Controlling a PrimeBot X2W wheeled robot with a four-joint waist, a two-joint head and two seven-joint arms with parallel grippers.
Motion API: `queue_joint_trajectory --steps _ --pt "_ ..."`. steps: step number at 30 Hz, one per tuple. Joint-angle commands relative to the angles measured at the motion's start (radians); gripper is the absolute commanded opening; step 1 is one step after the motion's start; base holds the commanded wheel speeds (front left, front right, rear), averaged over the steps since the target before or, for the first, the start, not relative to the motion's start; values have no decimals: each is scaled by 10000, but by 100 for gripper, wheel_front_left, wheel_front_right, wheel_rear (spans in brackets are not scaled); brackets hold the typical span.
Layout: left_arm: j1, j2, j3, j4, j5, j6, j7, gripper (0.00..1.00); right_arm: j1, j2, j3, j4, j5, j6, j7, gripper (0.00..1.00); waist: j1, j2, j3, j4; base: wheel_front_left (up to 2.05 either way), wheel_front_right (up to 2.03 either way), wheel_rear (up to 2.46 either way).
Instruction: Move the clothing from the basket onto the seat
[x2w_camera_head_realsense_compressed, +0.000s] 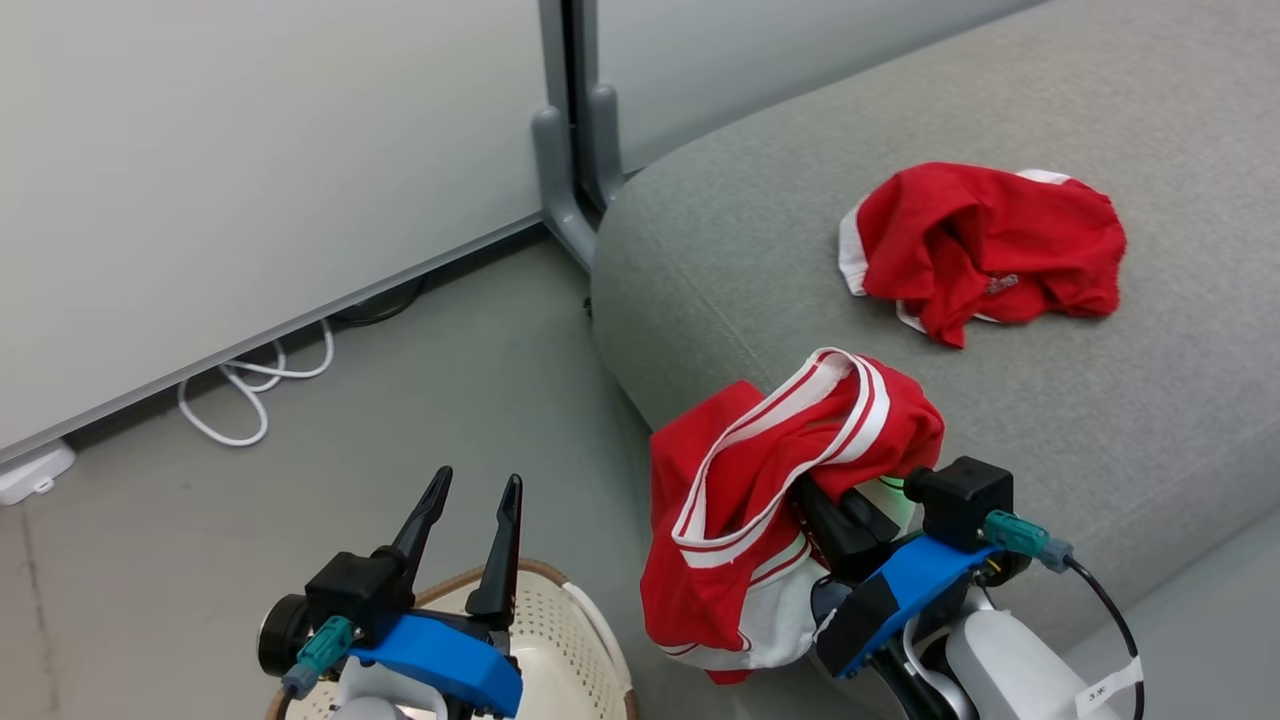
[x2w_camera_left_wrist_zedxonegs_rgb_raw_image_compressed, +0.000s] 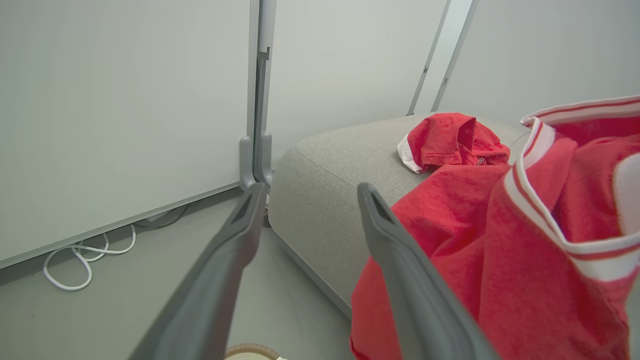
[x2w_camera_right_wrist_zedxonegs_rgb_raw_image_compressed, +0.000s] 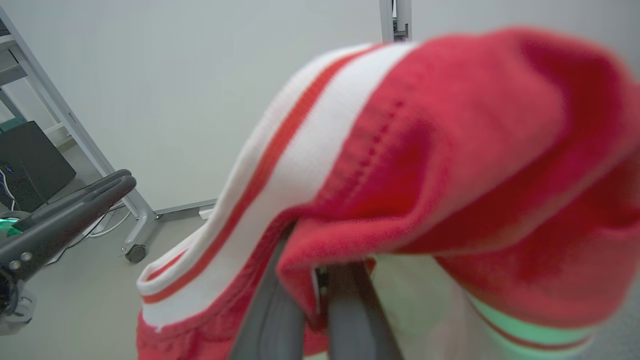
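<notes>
One red garment (x2w_camera_head_realsense_compressed: 985, 245) lies crumpled on the grey seat (x2w_camera_head_realsense_compressed: 1000, 400); it shows also as the far red garment (x2w_camera_left_wrist_zedxonegs_rgb_raw_image_compressed: 450, 142) in the left wrist view. A second red garment (x2w_camera_head_realsense_compressed: 770, 500) with white stripes hangs over the seat's front edge, draped on my right gripper (x2w_camera_head_realsense_compressed: 815, 495), whose fingers (x2w_camera_right_wrist_zedxonegs_rgb_raw_image_compressed: 272, 305) are shut on its cloth. The same garment (x2w_camera_left_wrist_zedxonegs_rgb_raw_image_compressed: 500, 240) fills the right of the left wrist view. My left gripper (x2w_camera_head_realsense_compressed: 472, 535) stands open and empty above the cream basket (x2w_camera_head_realsense_compressed: 570, 640), its fingers (x2w_camera_left_wrist_zedxonegs_rgb_raw_image_compressed: 240, 235) pointing at the wall.
A white partition wall (x2w_camera_head_realsense_compressed: 250, 170) with a grey metal post (x2w_camera_head_realsense_compressed: 565, 150) stands behind the seat's left end. White cable (x2w_camera_head_realsense_compressed: 250, 385) loops on the grey floor along the wall's base. A small white box (x2w_camera_head_realsense_compressed: 35, 472) sits at the far left.
</notes>
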Motion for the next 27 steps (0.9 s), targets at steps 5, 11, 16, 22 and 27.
queue_joint_trajectory --steps 5,11,16,22,27 --pt "-198 153 -25 87 12 -20 -27 100 280 170 -207 -360 -218 1 139 0 0 0 240 -687 0 0 0" --pt "-268 252 -107 205 32 -21 -25 100 451 295 -368 -564 -350 3 206 0 0 0 346 -1137 0 0 0" --pt "-285 302 -161 268 -1 -21 -27 100 519 363 -418 -642 -388 1 225 0 0 0 394 -1345 0 0 0" --pt "-334 308 -224 296 -2 -21 -27 100 611 408 -496 -686 -393 1 225 0 0 0 448 -1394 0 0 0" --pt "-365 324 -256 290 -10 -21 -27 100 622 445 -568 -709 -410 3 236 0 0 0 486 -1361 0 0 0"
